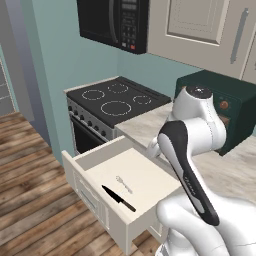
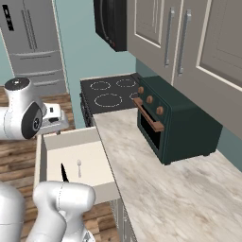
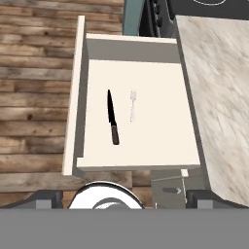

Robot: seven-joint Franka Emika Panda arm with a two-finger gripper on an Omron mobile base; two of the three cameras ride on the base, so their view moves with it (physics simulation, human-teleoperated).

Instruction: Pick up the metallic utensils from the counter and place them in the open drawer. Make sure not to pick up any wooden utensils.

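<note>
Inspected: open drawer (image 3: 80,97) at centre of hand view, pulled out over wood floor. Found on its pale floor: knife (image 3: 112,118) left of centre, fork (image 3: 132,105) just beside it, apart, both roughly parallel. Confirmed in left base view, knife (image 1: 119,198) and fork (image 1: 123,184) lower centre. Gripper (image 3: 124,197) above drawer, jaws spread fully, holding nothing. Counter (image 2: 160,189) at right, no utensil seen on visible stretch. Risks judged: arm lowering could strike drawer front or rim; wooden spoon, not seen, could be mistaken later.
</note>
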